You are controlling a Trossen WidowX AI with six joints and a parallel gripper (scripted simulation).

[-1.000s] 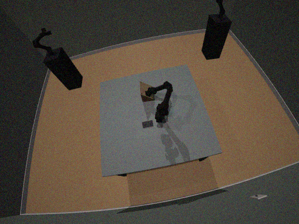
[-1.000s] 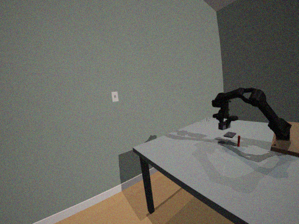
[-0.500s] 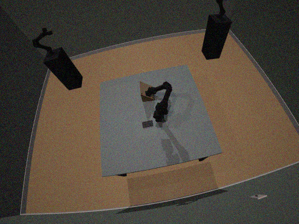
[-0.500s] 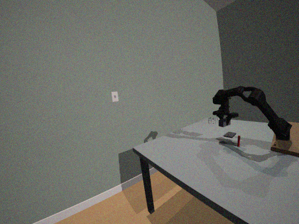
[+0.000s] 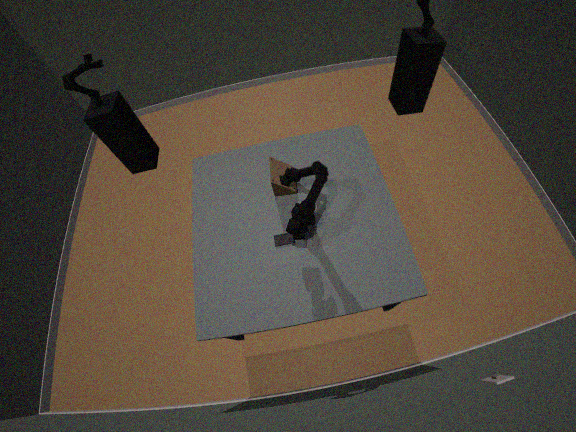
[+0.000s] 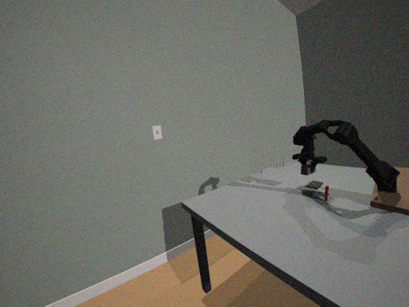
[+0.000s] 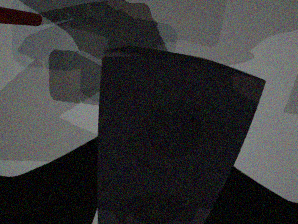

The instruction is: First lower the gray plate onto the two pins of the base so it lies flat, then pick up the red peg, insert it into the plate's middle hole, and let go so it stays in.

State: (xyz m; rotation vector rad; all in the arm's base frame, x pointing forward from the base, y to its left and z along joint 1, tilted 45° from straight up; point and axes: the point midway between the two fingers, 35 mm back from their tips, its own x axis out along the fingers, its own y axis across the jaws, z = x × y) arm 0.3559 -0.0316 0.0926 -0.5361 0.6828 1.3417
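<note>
Wrist view: the gripper (image 6: 308, 164) is clamped on the plate (image 7: 173, 156), whose dark slab fills most of the frame and hangs tilted between the jaws. I cannot make out its holes from here. From the exterior camera I see the gripper pointing down, held above the table (image 6: 270, 227) with the plate clear of the surface. The base (image 6: 314, 185) lies flat on the table near the tool, on the far side from the camera and lower, and I judge the plate is not yet over it. The peg (image 6: 326, 193) stands upright just beside the base, apart from it; in the wrist view it shows as a red stub at the upper left.

I judge the first step is underway: plate carried, not seated. The risks I see are these. The pins are too small for me to see, so a lowering that is off-line or rotated could leave the plate perched on a pin and not flat. The slab's tilt in the jaws could do the same. With the peg so near the base, a low sideways pass by the arm (image 6: 355, 142) could knock it over.
</note>
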